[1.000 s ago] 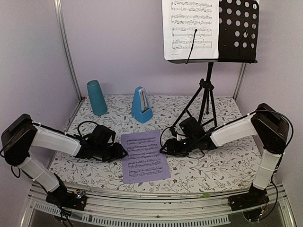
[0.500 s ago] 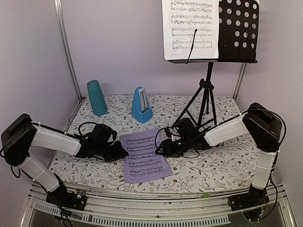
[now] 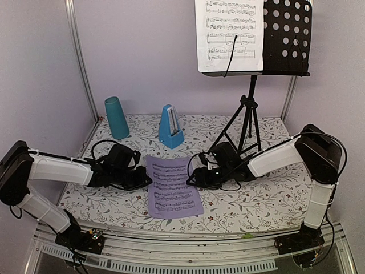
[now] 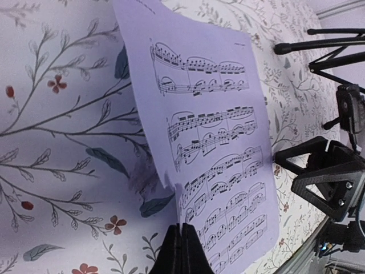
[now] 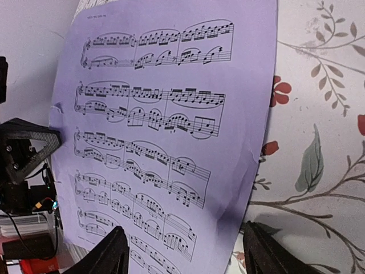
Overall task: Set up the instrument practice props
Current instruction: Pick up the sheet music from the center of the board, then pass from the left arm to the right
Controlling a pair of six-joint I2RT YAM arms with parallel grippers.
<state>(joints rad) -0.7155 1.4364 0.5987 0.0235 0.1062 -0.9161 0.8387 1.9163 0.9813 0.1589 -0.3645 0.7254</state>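
**Left hand pinches lavender page, right hand open at far edge**

Left hand (image 3: 141, 180) is clenched on the left edge of the lavender page (image 3: 173, 185). The wrist view shows its fingers (image 4: 181, 251) pressed together with paper between them, and that edge is raised off the counter (image 3: 262, 200). Right hand (image 3: 197, 177) is released, its fingers spread wide at the page's right edge and gripping nothing.

The page sits mid-counter toward the near edge. How much of the rest lies flat, cannot tell. White page (image 3: 229, 34) is already on the music stand (image 3: 288, 34) at the back right corner, and the right half of the tray is bare. Metronome (image 3: 170, 127) stands at back centre and teal cup (image 3: 116, 117) at back left, both well apart from the hands.

Risks, as a judgement:
- **Slip or tear:** there is only one thin pinch at the edge, so a quick lift could pull the paper out or rip it.
- **Fold or drag:** the page is limp and would likely droop, fold or drag on the counter.
- **Crease or rip:** this could happen if the right hand closes while the left pulls the other way.
- **Stand knocked:** the right arm lies near the stand's legs, so a careless swing up could bump the tripod, tip the stand and drop the white page.
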